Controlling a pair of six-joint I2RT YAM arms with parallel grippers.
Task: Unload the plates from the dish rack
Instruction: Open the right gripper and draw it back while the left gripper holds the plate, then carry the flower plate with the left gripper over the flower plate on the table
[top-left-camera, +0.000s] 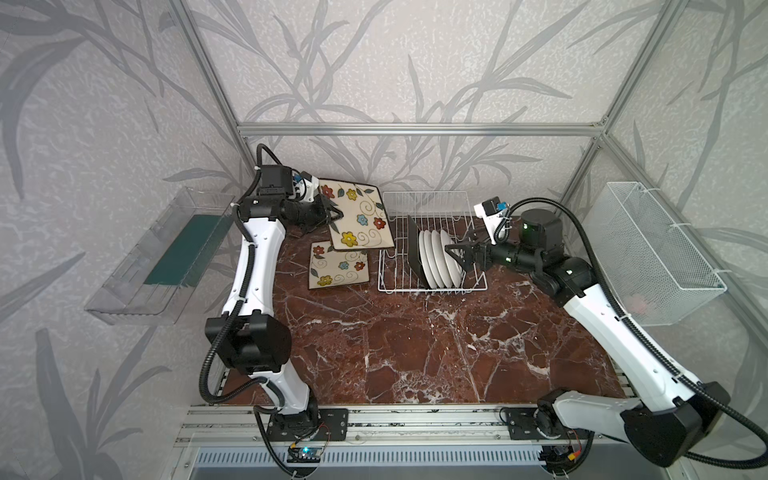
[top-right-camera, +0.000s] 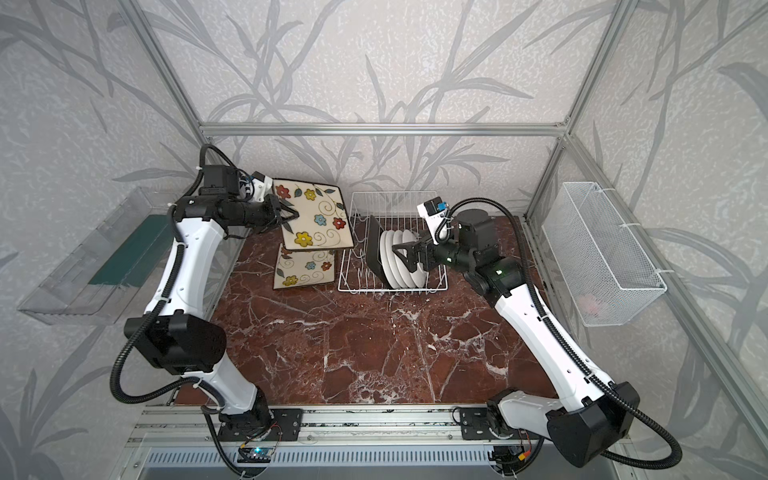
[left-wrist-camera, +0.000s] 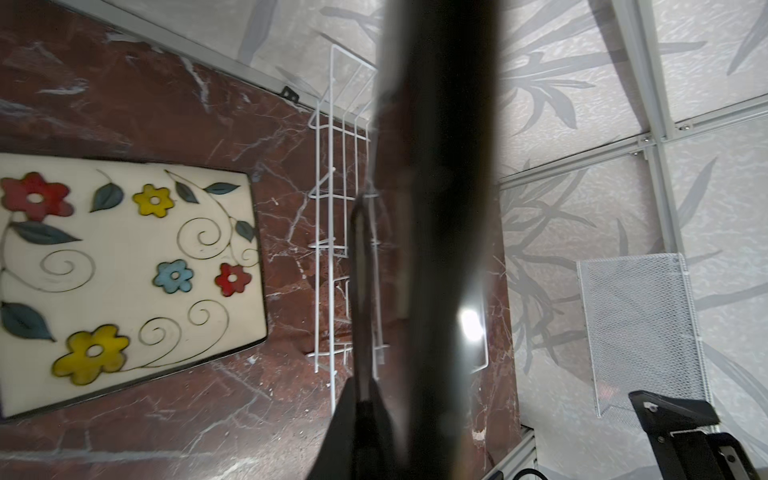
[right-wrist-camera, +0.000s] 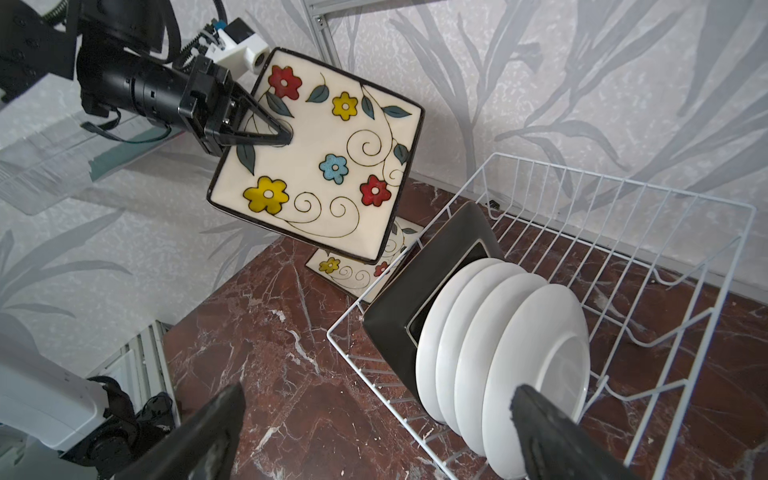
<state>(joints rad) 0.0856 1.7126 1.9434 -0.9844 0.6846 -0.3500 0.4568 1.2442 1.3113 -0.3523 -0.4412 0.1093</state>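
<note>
Both top views looked down from high over the front rail, taking in the whole marble tabletop (top-left-camera: 395, 353). The left wrist camera sat tight against the black back of the held square plate (left-wrist-camera: 436, 208), facing the mesh basket (left-wrist-camera: 640, 332); the right wrist camera looked closely down into the dish rack (right-wrist-camera: 623, 181), which all four views shared

I work in a lab test cell. Aluminium frame (top-left-camera: 415, 129) and leaf-print panels (top-left-camera: 374, 62) box my marble tabletop (top-left-camera: 415, 353).

Grey leaf-print walls (top-left-camera: 374, 62); red marble tabletop (top-left-camera: 415, 353); aluminium frame (top-left-camera: 415, 129).
</note>
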